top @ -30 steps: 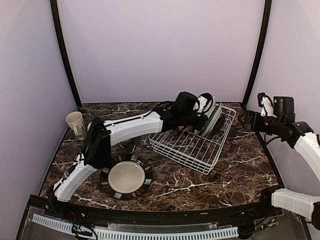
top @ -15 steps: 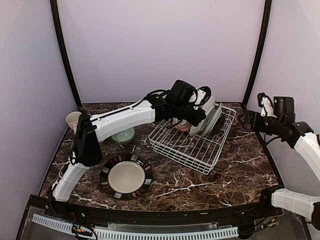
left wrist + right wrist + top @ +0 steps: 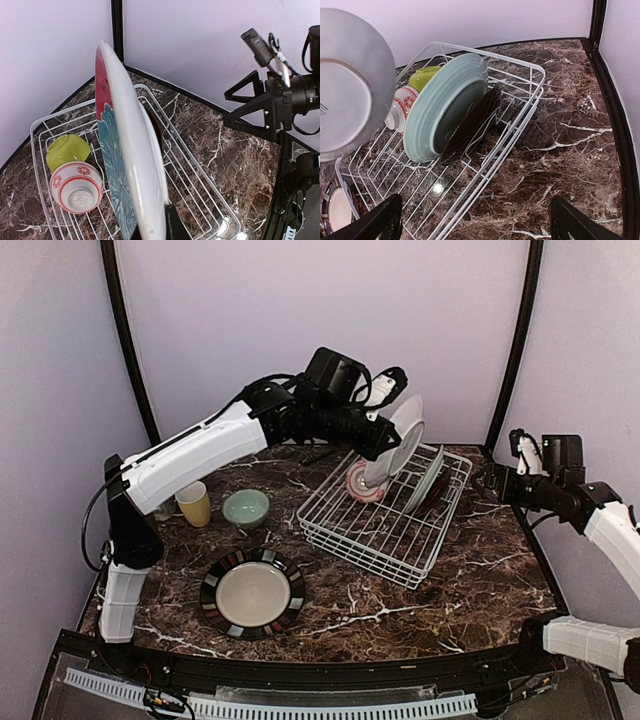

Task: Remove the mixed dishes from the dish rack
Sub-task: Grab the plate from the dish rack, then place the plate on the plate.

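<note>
My left gripper (image 3: 388,433) is shut on the rim of a red floral plate (image 3: 405,438) with a white back and holds it in the air above the white wire dish rack (image 3: 372,540). In the left wrist view the plate (image 3: 125,145) stands edge-on in my gripper (image 3: 161,231). The rack (image 3: 529,107) holds a pale-green plate (image 3: 442,107), a black plate (image 3: 472,122), a lime bowl (image 3: 424,77) and a pink-striped bowl (image 3: 400,112). My right gripper (image 3: 480,225) is open and empty, right of the rack, above the table.
On the table left of the rack stand a yellow mug (image 3: 195,503) and a mint bowl (image 3: 246,508). A plate with a dark striped rim (image 3: 252,593) lies front left. The enclosure walls stand close behind and beside the rack.
My left arm has lifted the red floral plate up out of the rack. The arm's rise has uncovered the yellow mug and mint bowl. The right arm has barely moved.
</note>
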`<act>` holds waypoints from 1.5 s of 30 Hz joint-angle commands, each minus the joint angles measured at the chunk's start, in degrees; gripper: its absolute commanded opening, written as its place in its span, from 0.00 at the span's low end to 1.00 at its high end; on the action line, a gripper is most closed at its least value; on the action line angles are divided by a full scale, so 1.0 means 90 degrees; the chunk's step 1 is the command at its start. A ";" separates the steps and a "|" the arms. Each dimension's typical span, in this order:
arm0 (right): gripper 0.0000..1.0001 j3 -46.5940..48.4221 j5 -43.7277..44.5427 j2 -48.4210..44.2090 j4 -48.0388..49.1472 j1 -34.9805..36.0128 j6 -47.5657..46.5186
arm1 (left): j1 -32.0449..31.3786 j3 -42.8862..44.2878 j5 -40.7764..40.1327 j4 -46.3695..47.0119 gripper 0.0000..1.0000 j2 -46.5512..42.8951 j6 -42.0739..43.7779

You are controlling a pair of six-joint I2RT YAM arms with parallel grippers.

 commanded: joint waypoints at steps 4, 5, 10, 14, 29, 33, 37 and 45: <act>0.99 -0.0065 -0.0469 0.0112 0.0511 -0.0015 0.0275 | -0.0090 -0.0731 -0.0559 0.0308 0.01 -0.1988 0.0615; 0.99 -0.0055 -0.0440 0.0089 0.0566 -0.0015 0.0334 | -0.0093 -0.0886 -0.0720 0.0318 0.01 -0.2136 0.0668; 0.99 -0.0395 -0.0414 -0.0242 0.1183 -0.0015 0.0230 | -0.0101 -0.2233 -0.1318 0.0382 0.01 -0.3366 0.0770; 0.99 -0.0627 -0.0509 -0.0615 0.1545 -0.0015 0.0175 | -0.0105 -0.3111 -0.2137 0.0173 0.01 -0.4307 0.0808; 0.99 -0.0152 -0.1693 0.0385 0.1842 -0.0015 0.0480 | -0.0645 -0.5516 -0.4817 -0.2126 0.01 -0.5957 -0.0775; 0.99 -0.0178 -0.1715 0.0506 0.1872 -0.0015 0.0603 | -0.1041 -0.5867 -0.5243 -0.2452 0.01 -0.5692 -0.1307; 0.99 -0.0202 -0.1705 0.0486 0.1758 -0.0015 0.0628 | -0.1291 -0.6089 -0.5430 -0.3004 0.01 -0.5348 -0.1979; 0.99 -0.0399 -0.1528 0.0297 0.1762 -0.0015 0.0692 | -0.1890 -0.6619 -0.5069 -0.3325 0.01 -0.4821 -0.3367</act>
